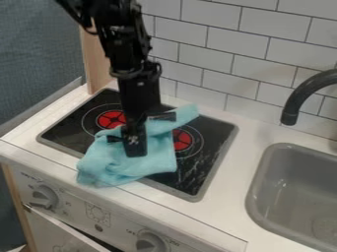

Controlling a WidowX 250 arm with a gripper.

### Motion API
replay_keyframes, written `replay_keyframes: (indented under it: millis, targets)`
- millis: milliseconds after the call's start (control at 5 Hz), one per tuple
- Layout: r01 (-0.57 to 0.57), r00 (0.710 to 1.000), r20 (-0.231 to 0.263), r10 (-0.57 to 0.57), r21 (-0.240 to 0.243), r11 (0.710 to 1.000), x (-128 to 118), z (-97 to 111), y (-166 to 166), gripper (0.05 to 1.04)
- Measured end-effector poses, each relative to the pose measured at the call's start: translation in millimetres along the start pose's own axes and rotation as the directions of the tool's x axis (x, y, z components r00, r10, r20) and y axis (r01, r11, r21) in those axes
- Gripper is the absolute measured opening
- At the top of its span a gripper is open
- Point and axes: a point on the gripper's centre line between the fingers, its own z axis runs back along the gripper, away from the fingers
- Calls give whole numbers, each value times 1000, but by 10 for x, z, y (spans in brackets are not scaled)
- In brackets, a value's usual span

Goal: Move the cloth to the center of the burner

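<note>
In the camera view, your gripper [131, 146] hangs down over the blue cloth [148, 165]; whether it is wide, narrow or gripping the cloth, you cannot tell. The cloth bunches beneath and around it, spilling over the stovetop's [222, 156] front edge. To the gripper's image-right, you have one red burner [184, 141], partly covered; the other [110, 118] lies behind, to image-left.

Cloth [125, 165] plain light turquoise. Stovetop [204, 170] black, grey rim. Left burner [105, 120] red with black lines, thin pale ring; right burner [182, 140] red too. Worktop [240, 165] white. Pincer [125, 143] black. Faucet [299, 98] black, sink [283, 165] grey. Wall tiles [237, 64] off-white, brick pattern, dark grout lines. Knobs [43, 197] grey. Far-left panel [97, 64] pale wood tone.
</note>
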Motion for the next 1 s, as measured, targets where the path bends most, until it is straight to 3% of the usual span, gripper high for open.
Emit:
replay_keyframes:
  millis: [400,600,1000]
  targets:
    - [-47,998,48,48,-12,999,14,363,20,997]
    - [-50,998,48,51,-31,998,14,390,-22,999]
    - [-55,996,70,52,43,998,45,628,-3,999]
